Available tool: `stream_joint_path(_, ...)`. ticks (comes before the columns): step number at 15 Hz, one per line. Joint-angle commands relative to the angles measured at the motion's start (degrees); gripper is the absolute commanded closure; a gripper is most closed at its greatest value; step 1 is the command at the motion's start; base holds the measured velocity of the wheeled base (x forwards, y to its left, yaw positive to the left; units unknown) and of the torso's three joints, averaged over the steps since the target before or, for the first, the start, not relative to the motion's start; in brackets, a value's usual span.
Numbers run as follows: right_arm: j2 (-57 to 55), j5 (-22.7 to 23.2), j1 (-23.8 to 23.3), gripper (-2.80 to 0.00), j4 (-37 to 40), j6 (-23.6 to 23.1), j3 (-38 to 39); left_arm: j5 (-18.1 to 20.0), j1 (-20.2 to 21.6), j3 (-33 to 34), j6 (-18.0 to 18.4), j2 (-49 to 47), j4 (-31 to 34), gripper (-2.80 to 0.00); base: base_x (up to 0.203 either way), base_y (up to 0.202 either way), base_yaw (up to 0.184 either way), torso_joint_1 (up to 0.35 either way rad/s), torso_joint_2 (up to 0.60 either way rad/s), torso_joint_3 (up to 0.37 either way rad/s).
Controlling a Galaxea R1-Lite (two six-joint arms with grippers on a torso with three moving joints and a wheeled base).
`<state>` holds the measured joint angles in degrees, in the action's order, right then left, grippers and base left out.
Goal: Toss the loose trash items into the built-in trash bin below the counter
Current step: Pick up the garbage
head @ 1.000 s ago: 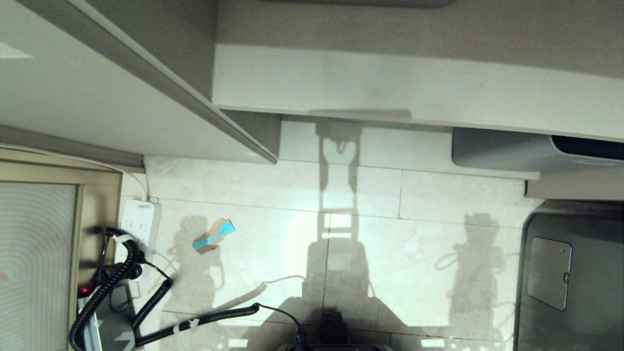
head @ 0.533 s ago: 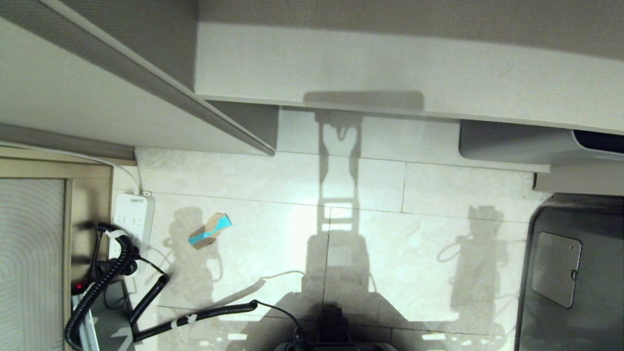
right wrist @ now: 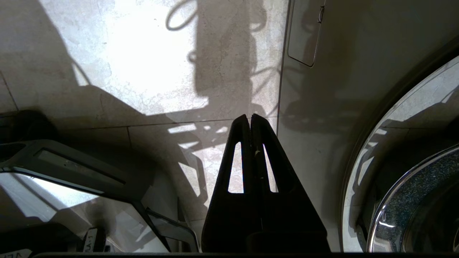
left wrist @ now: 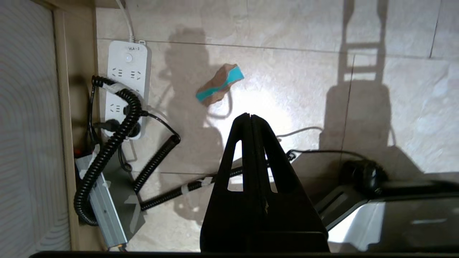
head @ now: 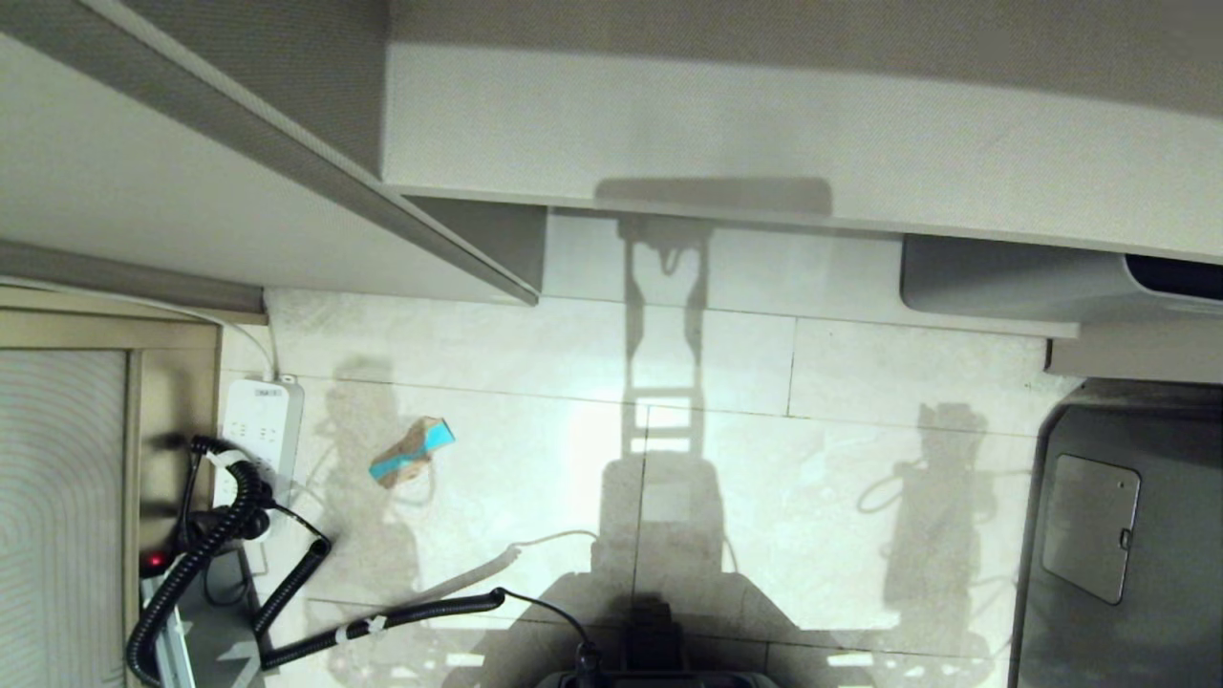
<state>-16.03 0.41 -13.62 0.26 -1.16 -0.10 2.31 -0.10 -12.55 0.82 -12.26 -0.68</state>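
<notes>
- Above the pale floor tiles [left wrist: 308, 43], left gripper [left wrist: 250, 115]: black fingers pressed together, nothing between them, tips pointing toward the cardboard scrap [left wrist: 219, 85].
- Scrap: torn brown, teal-blue printed band up, lying flat on the tile, apart from the fingertips; no writing legible on it.
- To the left of it, white power strip [left wrist: 125, 86] against the wall edge, small label reading "VLA-3"; black coiled cable [left wrist: 111, 143] plugged in.
- Right gripper [right wrist: 250, 116]: fingers together, empty, over bare tile beside a grey appliance panel [right wrist: 322, 107].
- Head view: scrap [head: 412, 451] left of centre; neither gripper visible.
</notes>
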Motion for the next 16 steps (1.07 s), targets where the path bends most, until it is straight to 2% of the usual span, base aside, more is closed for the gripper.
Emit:
stream_joint_path(1,0.11,0.03,-0.01,0.0,0.01,-0.07,0.01,-0.38,0.03,-6.37,-3.14,-18.23,-0.29,0.0,0.0,0.0,0.0,0.0,0.0,0.0)
stream_joint_path(3,0.11,0.03,-0.01,0.0,0.01,-0.07,0.01,-1.48,0.13,-11.8,-12.37,-35.45,-0.77,0.0,0.0,0.0,0.0,0.0,0.0,0.0)
stream_joint_path(5,0.12,0.03,-0.01,0.0,0.01,-0.07,0.01,-1.62,0.83,-12.06,-22.28,-49.47,-1.42,0.0,0.0,0.0,0.0,0.0,0.0,0.0)
stream_joint_path(7,0.08,0.03,-0.01,0.0,0.01,-0.07,0.01,1.41,3.47,-10.63,-33.45,-61.53,-2.62,0.0,0.0,0.0,0.0,0.0,0.0,0.0)
stream_joint_path(9,0.12,0.03,-0.01,0.0,0.01,-0.07,0.01,6.2,9.08,-9.21,-40.8,-71.78,-4.7,0.0,0.0,0.0,0.0,0.0,0.0,0.0)
stream_joint_path(12,0.05,0.03,-0.01,0.0,0.01,-0.07,0.01,14.28,20.33,-5.41,-44.51,-85.62,-12.25,0.0,0.0,0.0,0.0,0.0,0.0,0.0)
stream_joint_path(14,0.1,0.03,-0.01,0.0,0.01,-0.07,0.01,18.54,27.58,-4.39,-45.29,-96.06,-18.19,0.0,0.0,0.0,0.0,0.0,0.0,0.0)
stream_joint_path(16,0.03,0.03,-0.01,0.0,0.01,-0.07,0.01,22.13,32.73,-3.96,-45.69,-106.4,-26.71,0.0,0.0,0.0,0.0,0.0,0.0,0.0)
